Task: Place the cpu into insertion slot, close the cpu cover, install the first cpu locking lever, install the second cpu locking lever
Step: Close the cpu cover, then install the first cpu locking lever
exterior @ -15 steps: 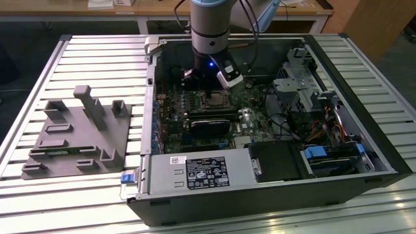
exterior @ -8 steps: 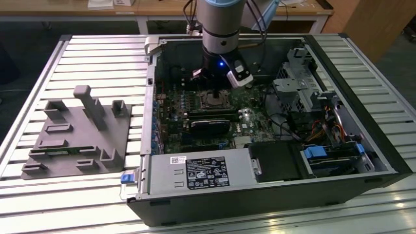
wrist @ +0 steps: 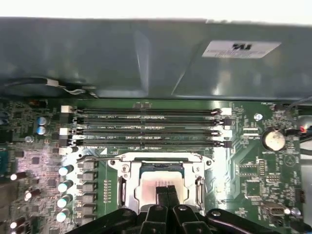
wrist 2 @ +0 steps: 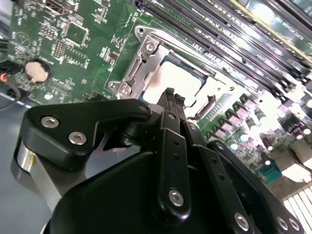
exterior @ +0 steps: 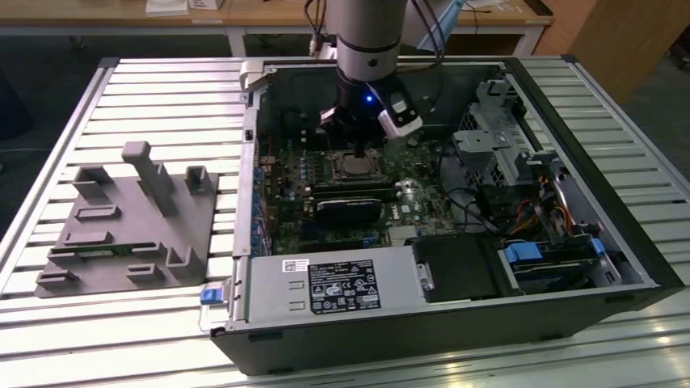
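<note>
1. The black two-finger gripper (wrist: 167,189) hangs low inside the open black computer case (exterior: 356,339). Its fingers are pressed together into one narrow tip and hold nothing.
2. In both wrist views the tip stands over the small flat square cpu with its dull silver-grey top (wrist 2: 178,78). The pictures do not show whether it touches the chip or hovers just above it.
3. The cpu already lies inside the square insertion slot with the bright metal rim (wrist: 123,184). The slot is on the green motherboard (wrist: 253,165), just beside the long narrow black memory slots (wrist: 146,127).
4. The thin silver cpu cover with the big square window (wrist 2: 146,61) appears to lie around the chip. Whether it is fully down, and whether either locking lever is latched, cannot be told.
5. Judged from this, the placing is done and the work concerns the cover. The joined fingers act as a pusher.
6. To do this well, the push should fall on the metal frame rather than on the chip's top. It should go straight down without sideways drag, so that the chip does not shift in its seat.
7. The tip should also keep off the memory slots alongside.
</note>
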`<state>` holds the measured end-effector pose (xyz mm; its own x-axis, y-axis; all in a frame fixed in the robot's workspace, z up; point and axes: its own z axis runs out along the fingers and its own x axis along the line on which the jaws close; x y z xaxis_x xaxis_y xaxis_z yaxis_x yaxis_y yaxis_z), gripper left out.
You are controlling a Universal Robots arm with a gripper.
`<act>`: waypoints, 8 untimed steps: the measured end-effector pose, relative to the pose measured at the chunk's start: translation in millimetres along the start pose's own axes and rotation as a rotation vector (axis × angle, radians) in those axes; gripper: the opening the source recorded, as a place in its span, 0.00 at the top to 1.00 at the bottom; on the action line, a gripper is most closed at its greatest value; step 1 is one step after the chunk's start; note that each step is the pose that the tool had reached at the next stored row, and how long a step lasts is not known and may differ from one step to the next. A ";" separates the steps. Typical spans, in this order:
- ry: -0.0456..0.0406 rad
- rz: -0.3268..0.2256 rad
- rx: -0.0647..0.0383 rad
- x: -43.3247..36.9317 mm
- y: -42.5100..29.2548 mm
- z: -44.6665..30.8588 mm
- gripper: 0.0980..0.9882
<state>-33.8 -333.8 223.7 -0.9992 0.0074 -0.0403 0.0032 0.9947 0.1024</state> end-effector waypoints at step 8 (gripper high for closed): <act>-0.0001 0.000 0.000 -0.5 1.2 -11.7 0.99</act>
<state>-33.8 -333.8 235.4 -0.9992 0.0073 -0.0404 0.0032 0.9947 0.1025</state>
